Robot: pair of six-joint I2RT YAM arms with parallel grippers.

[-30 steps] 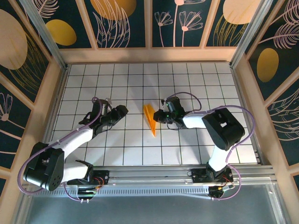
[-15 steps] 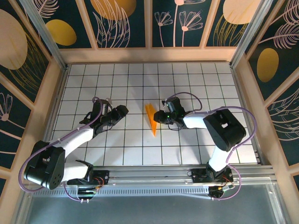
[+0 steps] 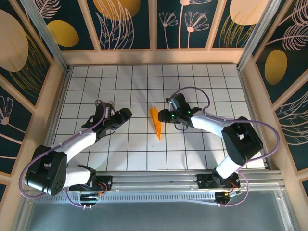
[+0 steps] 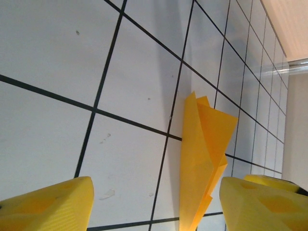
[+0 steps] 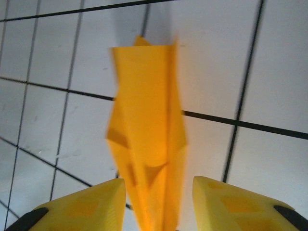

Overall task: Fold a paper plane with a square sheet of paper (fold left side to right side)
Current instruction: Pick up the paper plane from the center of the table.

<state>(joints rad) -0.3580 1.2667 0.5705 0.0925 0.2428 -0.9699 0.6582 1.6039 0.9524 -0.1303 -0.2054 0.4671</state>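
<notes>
orange-yellow paper plane, a narrow folded dart, lies flat on the white gridded desk. its long axis runs from near edge to far wall with a slight slant. the sharp tip points toward the arm bases and the broad tail toward the far wall. the right fingers sit low, just right of the tail. up close, both yellow right fingers stand parted with the plane lying between them, unclamped. the paper is blurred there, its folds hard to read, and its near end is cut off at the bottom. the left fingers wait well apart from the plane, spread wide. the plane lies ahead, nearer the right-hand finger, its tip cut off below.
</notes>
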